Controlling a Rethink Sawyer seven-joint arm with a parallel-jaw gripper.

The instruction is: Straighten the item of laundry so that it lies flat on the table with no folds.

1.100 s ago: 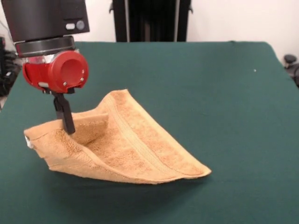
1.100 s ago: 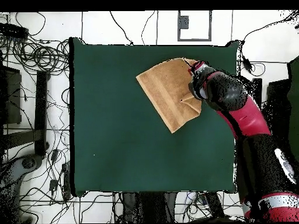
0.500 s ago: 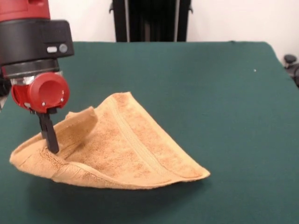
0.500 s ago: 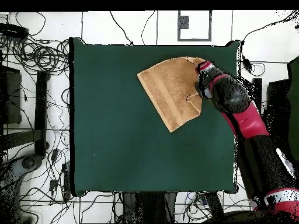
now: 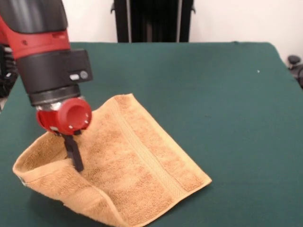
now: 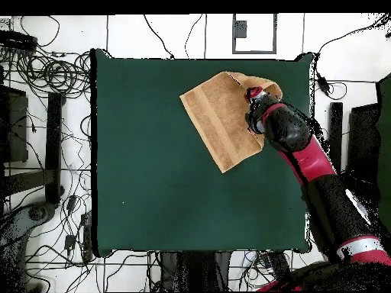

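The item of laundry (image 5: 142,161), an orange-tan towel with a woven band, lies on the green table (image 5: 218,90) near its left side. Its right part is spread flat. Its left edge stands up and curls into a raised loop at the near left. My gripper (image 5: 76,163) comes down onto that raised part, its black fingers (image 5: 73,150) pressed together as one narrow blade, shut on the cloth. From overhead the item of laundry (image 6: 218,118) sits near the table's (image 6: 153,191) top right corner, with the gripper (image 6: 253,97) over its right edge.
The towel's lifted edge is close to the table's left edge (image 5: 9,94) in the front view. A black stand (image 5: 151,21) rises behind the far side. Cables (image 6: 46,76) cover the floor around the table.
The gripper has moved mainly down, taking the held towel edge along. The upright fold has opened, and more of the towel now lies flat.
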